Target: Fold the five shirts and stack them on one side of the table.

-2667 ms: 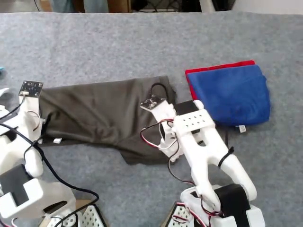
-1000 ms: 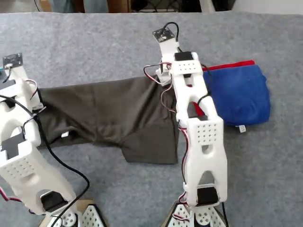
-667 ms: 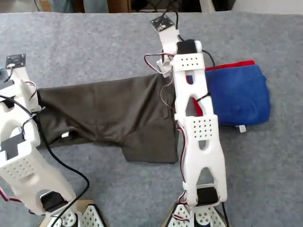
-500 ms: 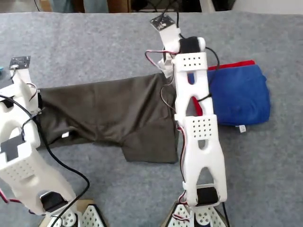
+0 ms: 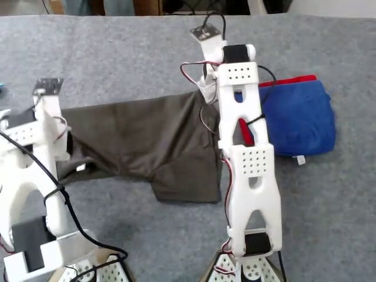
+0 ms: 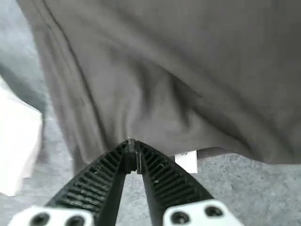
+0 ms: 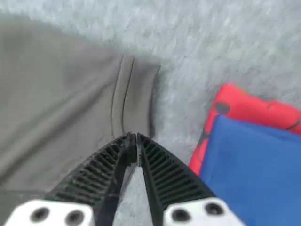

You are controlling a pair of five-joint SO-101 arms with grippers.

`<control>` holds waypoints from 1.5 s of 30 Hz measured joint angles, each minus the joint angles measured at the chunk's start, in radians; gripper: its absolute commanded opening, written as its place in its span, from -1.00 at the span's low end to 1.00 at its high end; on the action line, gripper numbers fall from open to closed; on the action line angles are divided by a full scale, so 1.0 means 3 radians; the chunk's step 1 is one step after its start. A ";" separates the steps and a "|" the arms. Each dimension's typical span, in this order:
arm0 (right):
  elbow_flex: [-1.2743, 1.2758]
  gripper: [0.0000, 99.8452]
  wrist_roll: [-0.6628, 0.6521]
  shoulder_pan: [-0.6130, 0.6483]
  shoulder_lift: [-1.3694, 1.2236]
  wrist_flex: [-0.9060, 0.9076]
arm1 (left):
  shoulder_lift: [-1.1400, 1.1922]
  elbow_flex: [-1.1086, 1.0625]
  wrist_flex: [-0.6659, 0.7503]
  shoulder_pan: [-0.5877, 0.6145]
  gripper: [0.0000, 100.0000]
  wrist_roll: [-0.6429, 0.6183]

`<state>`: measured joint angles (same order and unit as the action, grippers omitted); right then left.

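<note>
A dark olive shirt point(image 5: 141, 141) lies spread across the middle left of the grey table point(image 5: 117, 53). My left gripper point(image 6: 131, 146) is at its left edge point(image 5: 66, 147), shut and empty above the fabric point(image 6: 188, 70) next to a white tag point(image 6: 186, 160). My right arm stretches far out; its gripper point(image 7: 131, 137) is shut and empty above the shirt's far right corner point(image 5: 204, 97). A folded blue shirt point(image 5: 294, 117) rests on a folded red shirt point(image 5: 276, 82) at the right, also seen as blue point(image 7: 254, 160) on red point(image 7: 240, 101).
The right arm's white links point(image 5: 247, 158) lie over the gap between the olive shirt and the blue-red stack. A small white tag point(image 5: 301, 159) sticks out under the blue shirt. Bare grey cloth runs along the far side and the front right.
The right arm stretched from the shirt's near right to its far right corner and stays there. The left arm has moved right.
</note>
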<state>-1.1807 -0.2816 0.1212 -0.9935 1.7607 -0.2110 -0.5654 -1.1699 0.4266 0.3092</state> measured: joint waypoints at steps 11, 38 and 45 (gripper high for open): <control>0.0133 -0.97 0.0000 0.0031 0.0005 0.0000 | -0.0010 -0.0338 0.0609 0.0465 -0.88 -0.0087; 0.0133 -0.97 0.0000 0.0123 0.0005 0.0000 | 0.0332 -0.0568 0.0818 0.0696 -0.76 -0.0087; 0.0133 -0.97 0.0000 0.0123 0.0005 0.0000 | 0.0593 -0.0384 0.0803 0.0675 -0.93 -0.0102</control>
<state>-1.1408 -0.2816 0.1580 -0.9920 1.7607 -0.0330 -0.6805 -0.9291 0.6291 0.2785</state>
